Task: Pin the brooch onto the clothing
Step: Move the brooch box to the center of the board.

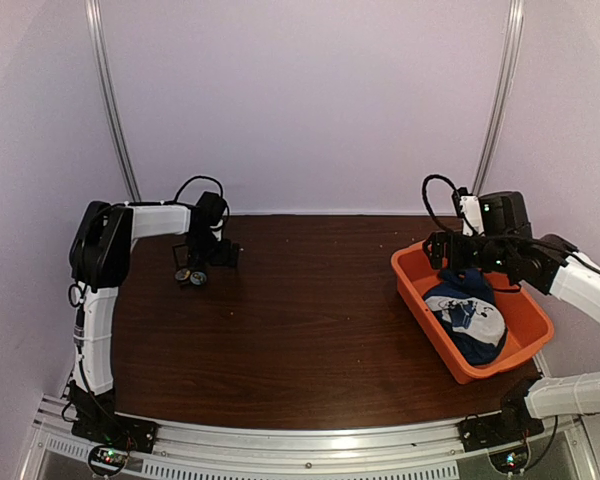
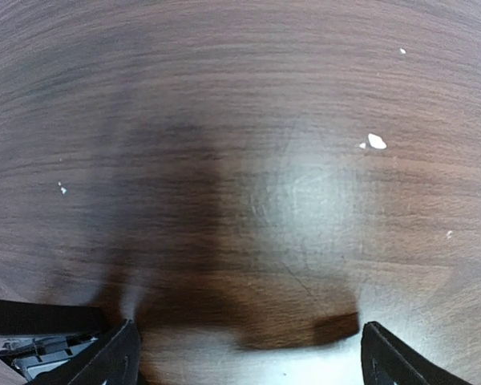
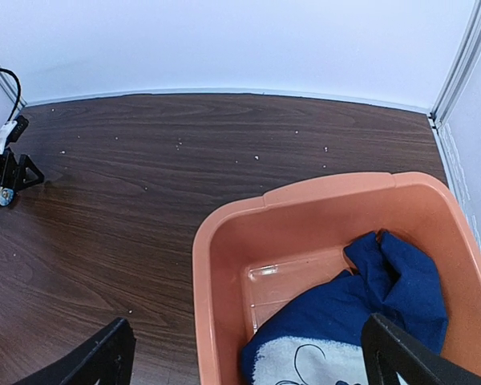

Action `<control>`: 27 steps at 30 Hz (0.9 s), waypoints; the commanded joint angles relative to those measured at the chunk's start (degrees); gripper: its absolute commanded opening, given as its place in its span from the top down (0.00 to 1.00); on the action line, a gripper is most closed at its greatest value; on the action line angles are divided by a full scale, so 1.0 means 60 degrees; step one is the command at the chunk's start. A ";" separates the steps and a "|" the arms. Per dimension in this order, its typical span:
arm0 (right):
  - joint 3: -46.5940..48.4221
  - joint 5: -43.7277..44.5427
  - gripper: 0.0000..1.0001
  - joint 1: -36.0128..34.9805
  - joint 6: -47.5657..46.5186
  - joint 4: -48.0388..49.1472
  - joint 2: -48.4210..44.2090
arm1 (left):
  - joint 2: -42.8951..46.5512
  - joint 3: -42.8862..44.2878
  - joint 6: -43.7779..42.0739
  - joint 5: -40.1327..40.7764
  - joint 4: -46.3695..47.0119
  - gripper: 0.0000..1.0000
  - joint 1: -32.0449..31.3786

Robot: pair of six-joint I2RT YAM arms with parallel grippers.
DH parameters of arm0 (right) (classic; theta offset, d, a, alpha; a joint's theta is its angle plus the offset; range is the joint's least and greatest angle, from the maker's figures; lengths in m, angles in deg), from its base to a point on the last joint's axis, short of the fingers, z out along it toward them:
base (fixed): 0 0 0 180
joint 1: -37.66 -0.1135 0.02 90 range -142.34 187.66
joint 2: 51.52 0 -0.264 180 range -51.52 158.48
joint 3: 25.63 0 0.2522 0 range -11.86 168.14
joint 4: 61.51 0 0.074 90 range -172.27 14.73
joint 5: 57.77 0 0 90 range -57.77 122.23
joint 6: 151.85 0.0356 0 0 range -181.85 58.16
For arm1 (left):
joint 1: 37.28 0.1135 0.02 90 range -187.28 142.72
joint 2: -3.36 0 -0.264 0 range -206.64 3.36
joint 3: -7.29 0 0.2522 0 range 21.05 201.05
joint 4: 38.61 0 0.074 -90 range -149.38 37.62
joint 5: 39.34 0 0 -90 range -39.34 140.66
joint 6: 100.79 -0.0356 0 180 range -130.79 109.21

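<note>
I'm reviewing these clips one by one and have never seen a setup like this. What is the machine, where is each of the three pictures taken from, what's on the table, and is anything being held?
These are two robot arms bolted at the near edge of a dark wooden table. The top picture looks down from above and behind them.

The other two come from cameras on the wrists, with each gripper's own black fingertips at the bottom corners.

The left gripper hangs open over bare wood, holding nothing. The right gripper is open too, above an orange tub.

In the tub lies a crumpled navy T-shirt with a white cartoon print. Two small round items sit near the left gripper; too small to tell more.
</note>
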 commanded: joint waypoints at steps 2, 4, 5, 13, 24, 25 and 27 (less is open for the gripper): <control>0.0340 0.0034 0.00 -0.0081 0.0106 -0.0167 -0.0110 | -0.0270 -0.0271 0.0163 0.0321 -0.0296 0.02 0.0096; 0.0354 0.0034 0.00 -0.0094 0.0100 -0.0168 -0.0105 | -0.0245 -0.0311 0.0157 0.0411 -0.0341 0.02 0.0098; 0.0356 0.0045 0.00 -0.0098 0.0121 -0.0168 -0.0104 | -0.0245 -0.0317 0.0162 0.0414 -0.0362 0.02 0.0098; 0.0577 0.0161 0.00 -0.0127 0.0042 -0.0333 0.0026 | -0.0138 -0.0492 0.0134 0.0582 -0.0461 0.02 0.0112; 0.0722 0.0190 0.00 -0.0128 -0.0059 -0.0432 0.0089 | -0.0144 -0.0567 0.0105 0.0756 -0.0558 0.02 0.0222; 0.0722 0.0189 0.00 -0.0128 -0.0066 -0.0432 0.0072 | -0.0148 -0.0575 0.0112 0.0774 -0.0556 0.02 0.0228; 0.0717 0.0201 0.00 -0.0128 -0.0100 -0.0435 0.0038 | -0.0134 -0.0604 0.0119 0.0798 -0.0565 0.03 0.0242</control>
